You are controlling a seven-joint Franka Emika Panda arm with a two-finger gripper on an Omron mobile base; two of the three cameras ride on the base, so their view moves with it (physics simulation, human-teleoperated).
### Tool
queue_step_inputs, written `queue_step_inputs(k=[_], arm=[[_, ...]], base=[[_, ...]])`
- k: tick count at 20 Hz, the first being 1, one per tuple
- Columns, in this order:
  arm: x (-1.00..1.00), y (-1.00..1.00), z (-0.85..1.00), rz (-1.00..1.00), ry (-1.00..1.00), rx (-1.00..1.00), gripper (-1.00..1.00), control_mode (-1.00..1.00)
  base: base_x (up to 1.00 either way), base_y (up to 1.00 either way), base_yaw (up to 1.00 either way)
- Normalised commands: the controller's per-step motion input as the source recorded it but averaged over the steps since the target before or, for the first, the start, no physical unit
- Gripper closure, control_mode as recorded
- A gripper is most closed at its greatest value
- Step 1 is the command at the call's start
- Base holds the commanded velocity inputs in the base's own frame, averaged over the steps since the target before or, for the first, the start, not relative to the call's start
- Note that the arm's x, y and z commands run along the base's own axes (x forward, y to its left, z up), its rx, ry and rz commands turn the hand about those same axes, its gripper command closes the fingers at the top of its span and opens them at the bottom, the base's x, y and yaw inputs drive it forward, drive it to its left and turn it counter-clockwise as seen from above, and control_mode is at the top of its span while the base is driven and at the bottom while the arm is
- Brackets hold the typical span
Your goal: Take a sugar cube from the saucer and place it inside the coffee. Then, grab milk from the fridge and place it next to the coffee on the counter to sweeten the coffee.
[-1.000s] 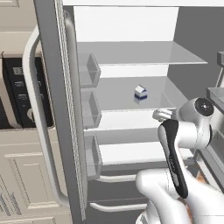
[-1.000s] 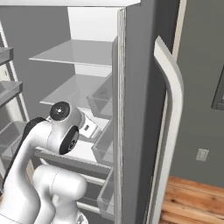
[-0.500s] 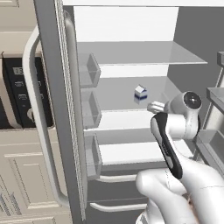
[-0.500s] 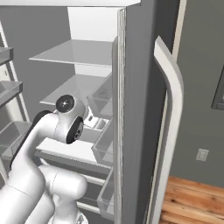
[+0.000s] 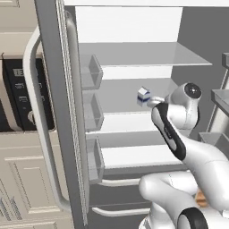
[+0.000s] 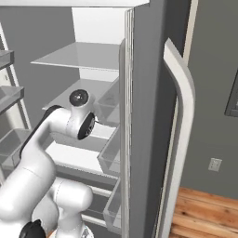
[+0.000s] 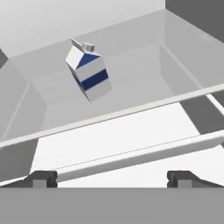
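Observation:
The fridge (image 5: 67,112) stands with both doors open, showing white shelves. The milk (image 5: 143,95), a small white carton with a blue band, stands alone on a middle glass shelf (image 5: 134,123). In the hand view the milk (image 7: 89,72) appears tilted, upper left of centre, beyond the shelf's front edge. My gripper (image 7: 111,178) is open with nothing between its fingertips (image 7: 41,178), and it is short of the carton. In the left base view my wrist sits just right of the milk. The sugar cube, saucer, coffee and counter are out of view.
Clear bins (image 5: 91,71) line the left fridge door, and the right door (image 6: 144,93) with its curved handle stands close beside the arm. A cream cabinet with a black microwave (image 5: 18,94) is at left. Wood floor (image 6: 200,209) lies at right.
The arm has risen and stretched forward into the fridge, bringing the hand close to the milk's shelf. The carton has not moved and the gripper has stayed open.

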Motion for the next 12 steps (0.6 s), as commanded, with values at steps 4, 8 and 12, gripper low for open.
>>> queue_step_inputs(k=[4, 8, 12], arm=[[0.04, 0.02, 0.06, 0.04, 0.01, -0.07, -1.0, -1.0], [0.04, 0.05, 0.0, 0.0, 0.0, -0.07, -1.0, -1.0], [0.23, 0.0, 0.0, 0.03, 0.0, -0.06, -1.0, -1.0]], base=[[0.0, 0.0, 0.0], [0.0, 0.0, 0.0], [0.0, 0.0, 0.0]])
